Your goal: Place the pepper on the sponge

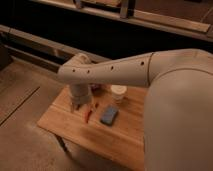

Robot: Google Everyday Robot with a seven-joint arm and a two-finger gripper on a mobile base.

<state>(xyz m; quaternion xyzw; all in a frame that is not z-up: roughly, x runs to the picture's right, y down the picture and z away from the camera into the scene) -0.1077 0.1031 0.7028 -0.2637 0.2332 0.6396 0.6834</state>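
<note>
Wooden worktop at frame centre carries the pepper just left of the sponge; the tool hangs open, empty, upper-left of the pepper.

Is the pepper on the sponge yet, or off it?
Off. The pepper lies on the wooden table beside the blue sponge, a gap between them; the gripper hangs just beside the pepper.

Pepper between hand and sponge
</note>
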